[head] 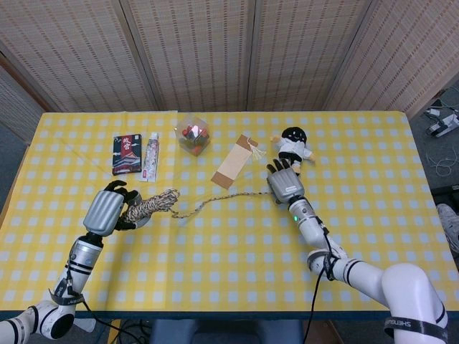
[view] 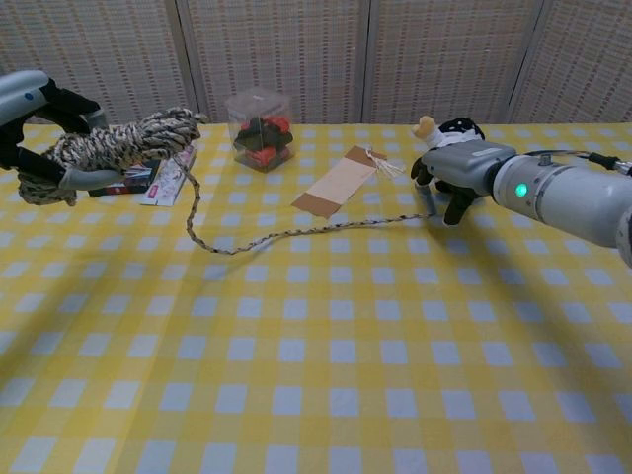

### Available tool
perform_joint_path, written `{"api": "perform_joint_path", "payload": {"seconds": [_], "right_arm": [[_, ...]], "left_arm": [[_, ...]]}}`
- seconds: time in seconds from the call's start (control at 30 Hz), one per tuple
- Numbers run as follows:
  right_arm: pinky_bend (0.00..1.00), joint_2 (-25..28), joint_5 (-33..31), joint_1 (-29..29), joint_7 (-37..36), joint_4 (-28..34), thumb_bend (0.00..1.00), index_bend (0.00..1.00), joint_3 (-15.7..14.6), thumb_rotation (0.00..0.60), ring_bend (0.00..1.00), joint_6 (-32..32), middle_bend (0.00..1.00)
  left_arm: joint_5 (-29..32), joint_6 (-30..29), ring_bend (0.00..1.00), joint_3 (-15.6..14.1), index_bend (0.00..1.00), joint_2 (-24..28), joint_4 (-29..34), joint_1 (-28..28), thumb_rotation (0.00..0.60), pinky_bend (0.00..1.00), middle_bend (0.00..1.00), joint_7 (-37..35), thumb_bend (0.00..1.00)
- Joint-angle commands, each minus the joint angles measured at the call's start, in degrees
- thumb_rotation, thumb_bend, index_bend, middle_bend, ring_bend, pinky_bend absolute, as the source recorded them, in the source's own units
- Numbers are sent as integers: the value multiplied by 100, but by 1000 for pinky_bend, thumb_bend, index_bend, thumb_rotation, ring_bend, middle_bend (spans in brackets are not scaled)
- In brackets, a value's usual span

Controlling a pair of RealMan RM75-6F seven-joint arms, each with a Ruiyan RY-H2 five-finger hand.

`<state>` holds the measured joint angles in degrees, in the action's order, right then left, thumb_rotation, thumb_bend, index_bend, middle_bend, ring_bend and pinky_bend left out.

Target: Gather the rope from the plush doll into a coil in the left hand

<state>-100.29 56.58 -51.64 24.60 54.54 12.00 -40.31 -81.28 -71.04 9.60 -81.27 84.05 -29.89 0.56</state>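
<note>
**Rope coil held in left hand, free end stretched toward the doll**

A bundle of braided rope (view: 118, 148) was gripped in the left hand (head: 107, 209), the fingers closed around the coil, which was raised above the yellow checked table (head: 229, 272). From the coil, a single strand was seen to drop to the cloth and run across it to the right, ending at the right hand (head: 284, 183). That hand was lowered to the table with its fingers curled downward over the strand's far end; whether the strand was actually pinched could not be told from either view. The plush doll (head: 292, 145), black-haired and dressed in white, was lying just behind the right hand, near the table's far edge.

A brown paper tag (head: 234, 162) with a pale tassel was lying between the doll and a clear plastic box (head: 192, 134) filled with red and dark items. Further left, a dark packet (head: 126, 153) and a white tube (head: 151, 156) were placed side by side, beyond the raised coil.
</note>
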Motion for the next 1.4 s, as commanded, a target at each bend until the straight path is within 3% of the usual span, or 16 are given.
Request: {"api": "perform_joint_path", "payload": {"seconds": [0.03,0.3,0.4,0.53,0.77,1.1,1.4], "right_arm": [[0,366,131,141,-60,531,383,600,1,600,0,-262,152],[0,1266,769,415,-141,2050,448,610,-88,600,0,-953,157],[0,1643,1121,490,-138,2732,448,610,-135,600,0,-1201,158],[0,2033,1540,521,-52,3552,448,610,-154,600,0,-1459,164],[0,2396,1874,344,47,4665,448,617,124,600,0,-1628,168],[0,2303,1226,-349,294,5241,449,617,919,600,0,-1458,174],[0,1926,100,-1014,811,4963,448,617,1292,600,0,-1462,174]], "left_arm": [[133,22,532,99,743,16,11,-19,476,229,746,-11,229],[734,131,533,451,743,-9,138,-115,466,229,746,305,229],[1079,215,533,607,743,-40,218,-202,451,229,747,647,229],[1641,233,535,807,742,-158,315,-351,368,229,746,1396,229],[2440,223,536,1025,741,-451,448,-681,366,229,746,2450,229],[2562,182,538,884,741,-841,575,-958,372,229,746,2900,229],[1838,-23,538,524,741,-1012,940,-940,372,229,746,2688,229]]}}
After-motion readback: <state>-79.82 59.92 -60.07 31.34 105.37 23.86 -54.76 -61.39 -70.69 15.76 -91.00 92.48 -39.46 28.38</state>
